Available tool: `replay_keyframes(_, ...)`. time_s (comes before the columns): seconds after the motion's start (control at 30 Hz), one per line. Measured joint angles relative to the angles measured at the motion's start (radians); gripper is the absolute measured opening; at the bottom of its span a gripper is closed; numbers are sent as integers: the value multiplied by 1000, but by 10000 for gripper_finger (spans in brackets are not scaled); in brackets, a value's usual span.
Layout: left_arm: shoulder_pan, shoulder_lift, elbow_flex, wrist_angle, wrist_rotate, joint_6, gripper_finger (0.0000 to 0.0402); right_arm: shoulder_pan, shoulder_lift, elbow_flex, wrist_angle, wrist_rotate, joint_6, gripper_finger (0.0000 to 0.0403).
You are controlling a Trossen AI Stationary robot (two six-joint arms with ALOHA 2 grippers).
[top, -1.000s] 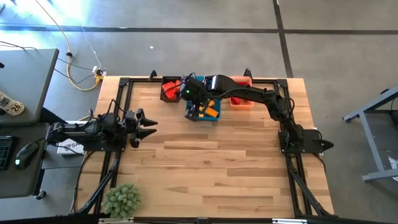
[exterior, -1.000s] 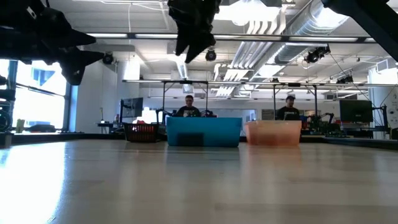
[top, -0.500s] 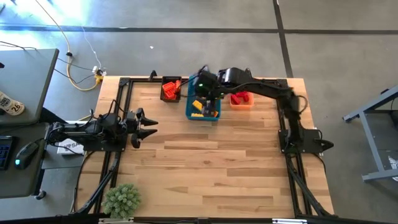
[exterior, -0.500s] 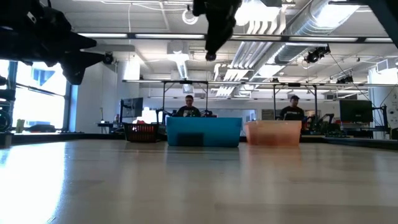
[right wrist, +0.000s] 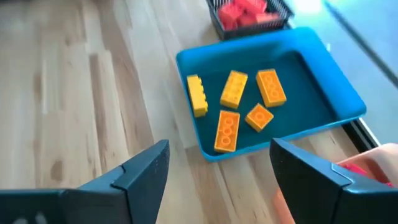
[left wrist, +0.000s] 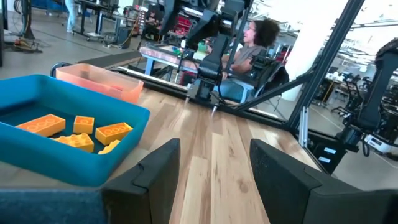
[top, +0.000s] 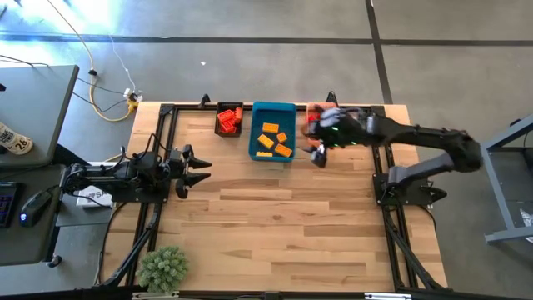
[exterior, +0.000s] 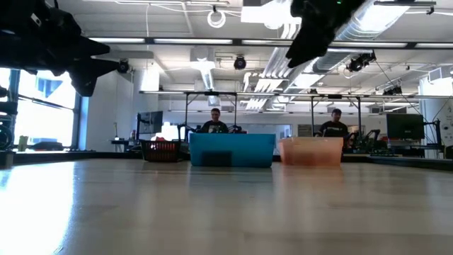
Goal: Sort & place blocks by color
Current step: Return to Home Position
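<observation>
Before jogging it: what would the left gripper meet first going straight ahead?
Nothing close: the left gripper points along bare table, the blue bin off to one side. First in line, probably, is the right arm's base far across.

From above, my right gripper [top: 319, 154] hangs over the orange bin [top: 314, 108] and covers most of it, so I can't see what lies inside. Level with the bench [exterior: 212, 212], the blue bin [exterior: 231, 150] and orange bin show only walls, their contents hidden. On the right wrist camera the edge cuts off the black bin [right wrist: 249, 22] and its blocks [right wrist: 245, 9].
</observation>
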Motion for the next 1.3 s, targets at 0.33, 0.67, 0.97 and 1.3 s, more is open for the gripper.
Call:
replay_keyframes(0.33, 0, 0, 0, 0, 0, 0, 184, 1, -425, -465, 318, -9, 61, 265)
replay_keyframes(0.67, 0, 0, 0, 0, 0, 0, 184, 1, -733, -769, 464, -66, 182, 265)
replay_keyframes(0.97, 0, 0, 0, 0, 0, 0, 184, 1, -921, -894, 479, -76, 253, 265)
replay_keyframes(1.3, 0, 0, 0, 0, 0, 0, 184, 1, -1119, -1047, 566, -140, 354, 265)
